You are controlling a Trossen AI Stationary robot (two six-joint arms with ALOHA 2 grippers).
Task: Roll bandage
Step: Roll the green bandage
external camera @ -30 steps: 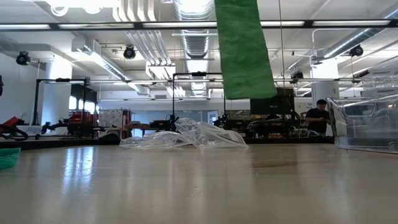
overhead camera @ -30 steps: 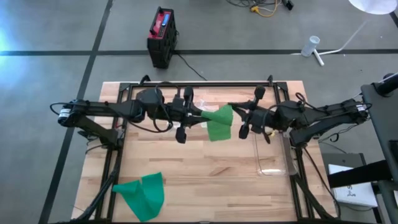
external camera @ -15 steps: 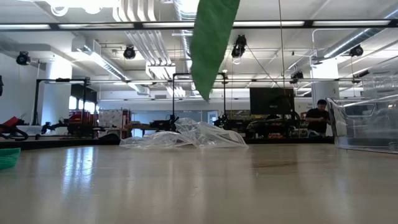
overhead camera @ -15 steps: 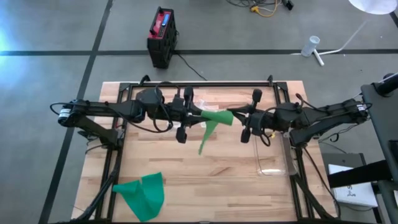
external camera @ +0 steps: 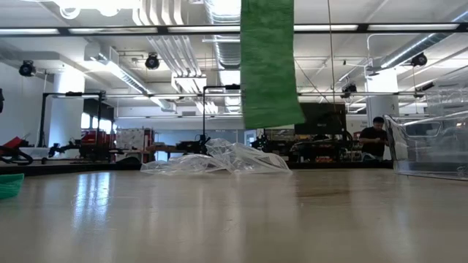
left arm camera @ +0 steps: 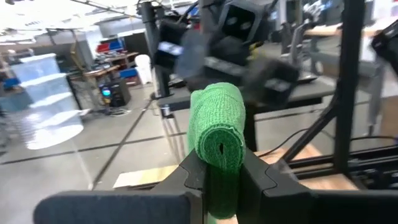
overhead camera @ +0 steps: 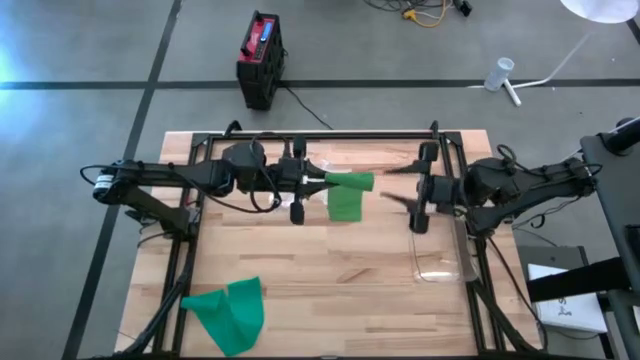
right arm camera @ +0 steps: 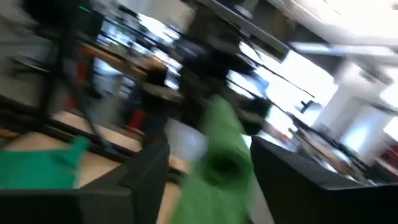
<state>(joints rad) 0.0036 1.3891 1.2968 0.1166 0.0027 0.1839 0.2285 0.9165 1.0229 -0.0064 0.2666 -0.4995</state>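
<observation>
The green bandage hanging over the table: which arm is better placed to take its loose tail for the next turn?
Probably the right: its right gripper is open and free beside the green bandage, while the left gripper is shut on the roll.

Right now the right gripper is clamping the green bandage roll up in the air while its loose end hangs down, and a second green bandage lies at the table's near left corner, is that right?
Not quite: the left gripper clamps the green bandage roll, as the left wrist view shows. In the high view the right gripper is apart from it, fingers open. The loose end does hang down, and the second green bandage lies at that corner.
</observation>
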